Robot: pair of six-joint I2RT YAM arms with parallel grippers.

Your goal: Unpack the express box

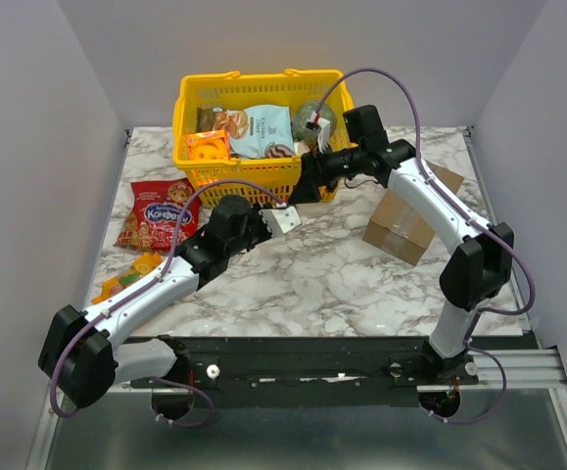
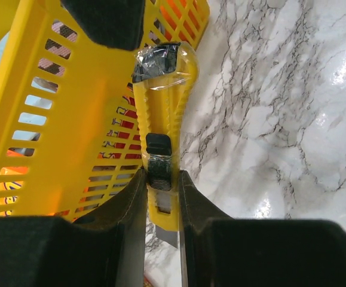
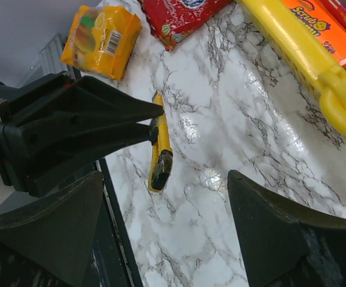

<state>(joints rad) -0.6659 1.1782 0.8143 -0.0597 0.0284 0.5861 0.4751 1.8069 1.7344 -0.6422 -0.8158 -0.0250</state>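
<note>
Brown cardboard, the box (image 1: 405, 223) lies on the marble table (image 1: 303, 269) at the right of the overhead view, partly hidden by the right arm and well apart from both grippers. Near the centre, the left gripper (image 2: 162, 182) is clamped on a yellow utility knife (image 2: 161, 119), pinching the handle by its black slider. The knife's tape-wrapped end points up the frame, just beside the wall of the yellow basket (image 1: 178, 117). The right gripper (image 3: 165, 173) hangs over the knife with its jaws spread wide, gripping nothing. A red sweets bag (image 1: 156, 213) and an orange packet (image 1: 126, 281) lie at the left of the table.
</note>
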